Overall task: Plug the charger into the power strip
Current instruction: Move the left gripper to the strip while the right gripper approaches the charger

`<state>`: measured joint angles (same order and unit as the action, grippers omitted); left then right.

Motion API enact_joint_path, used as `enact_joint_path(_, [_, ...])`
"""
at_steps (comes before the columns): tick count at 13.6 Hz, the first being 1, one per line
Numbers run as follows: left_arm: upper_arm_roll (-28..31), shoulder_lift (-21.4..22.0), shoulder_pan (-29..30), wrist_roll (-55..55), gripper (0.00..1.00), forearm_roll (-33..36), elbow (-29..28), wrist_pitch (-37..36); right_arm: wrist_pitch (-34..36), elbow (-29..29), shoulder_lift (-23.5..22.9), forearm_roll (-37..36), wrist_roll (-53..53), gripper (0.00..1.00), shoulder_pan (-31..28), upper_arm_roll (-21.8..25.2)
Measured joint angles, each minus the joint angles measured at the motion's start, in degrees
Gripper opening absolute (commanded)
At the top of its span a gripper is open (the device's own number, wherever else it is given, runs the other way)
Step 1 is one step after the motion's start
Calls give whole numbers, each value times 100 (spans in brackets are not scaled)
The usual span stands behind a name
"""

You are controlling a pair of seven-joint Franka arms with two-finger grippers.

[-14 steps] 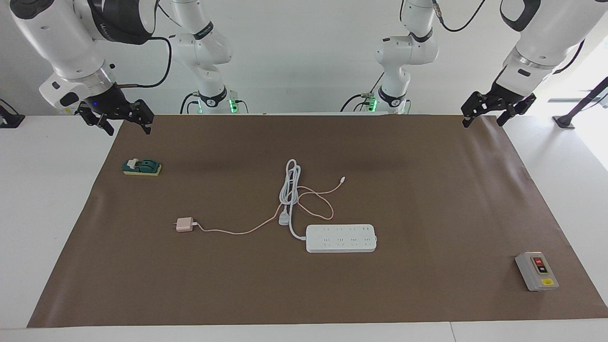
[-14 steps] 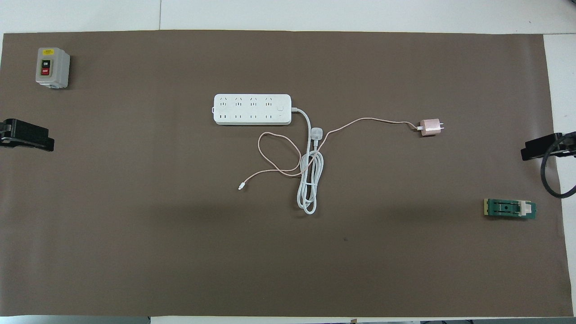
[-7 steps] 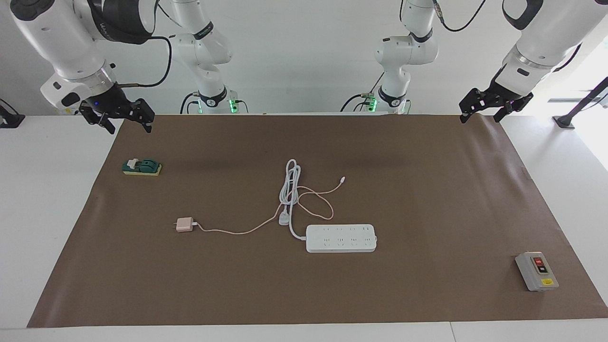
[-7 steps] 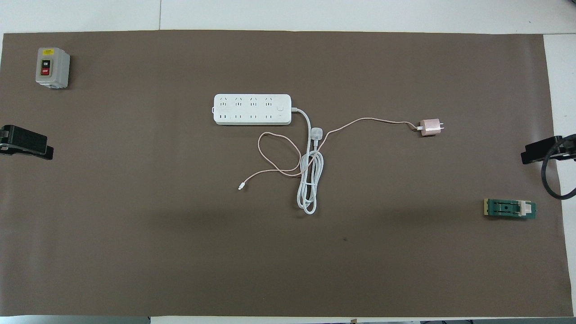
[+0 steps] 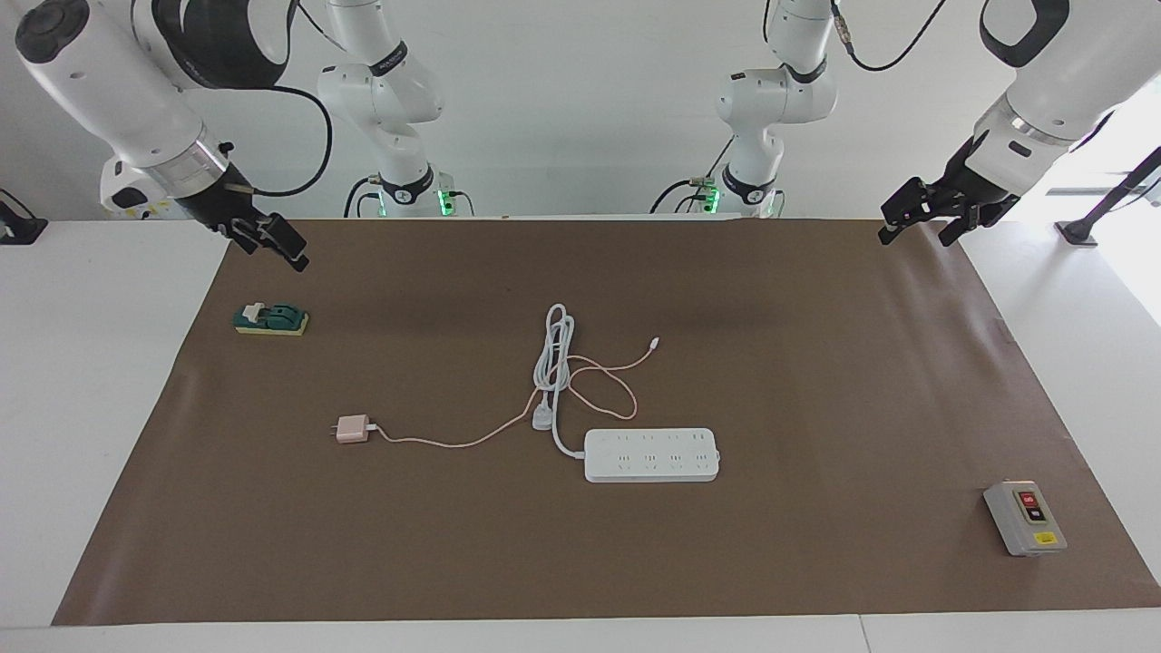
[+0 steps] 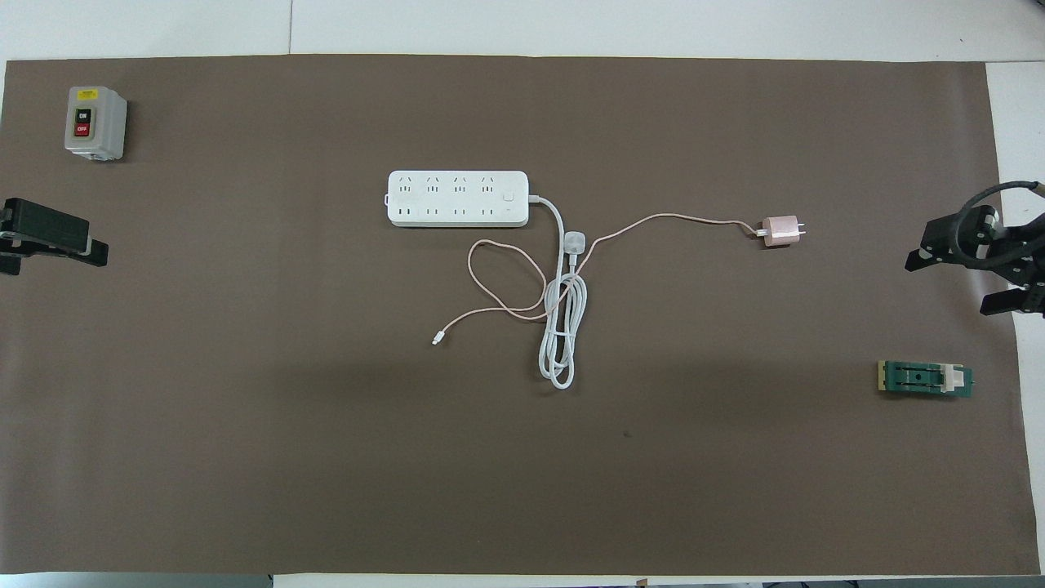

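Observation:
The charger (image 5: 353,429) (image 6: 780,231), a small pale-pink cube, lies on the brown mat toward the right arm's end. Its thin pink cable runs in loops to the middle. The white power strip (image 5: 651,454) (image 6: 457,198) lies flat mid-table, sockets up, and its thick white cord is coiled nearer the robots. My right gripper (image 5: 277,247) (image 6: 953,286) hangs open and empty over the mat's edge, well away from the charger. My left gripper (image 5: 914,238) (image 6: 73,245) hangs open and empty over the other end of the mat.
The strip's round white plug (image 5: 542,417) (image 6: 575,242) lies on the pink cable beside the strip. A green and yellow block (image 5: 271,319) (image 6: 925,378) sits below the right gripper. A grey box with red and black buttons (image 5: 1025,518) (image 6: 95,122) stands at the left arm's end.
The right gripper has turned and swung inward over the mat's edge. The left gripper has shifted slightly. The charger and power strip have not moved.

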<state>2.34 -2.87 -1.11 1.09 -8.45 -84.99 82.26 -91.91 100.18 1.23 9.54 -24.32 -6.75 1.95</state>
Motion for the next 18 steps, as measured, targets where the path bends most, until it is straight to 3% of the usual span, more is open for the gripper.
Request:
enact_joint_path(4, [-63,-354,-6,-32,100,-1043,29,116,-485,62,-698,955,-1356,100,-437,13])
enact_joint_path(8, [-118,-1007,-9,-5,100,-3098,56,341,-909,69,-1524,1879,-2575,100,-647,17])
enact_joint_path(14, [-76,-1835,148,653,100,-5545,70,439,-957,-322,-2753,2695,-2708,100,-859,23])
enact_joint_path(18, [-105,-2205,12,1377,100,-6786,-54,640,-954,-557,-3207,2981,-2708,100,-867,21])
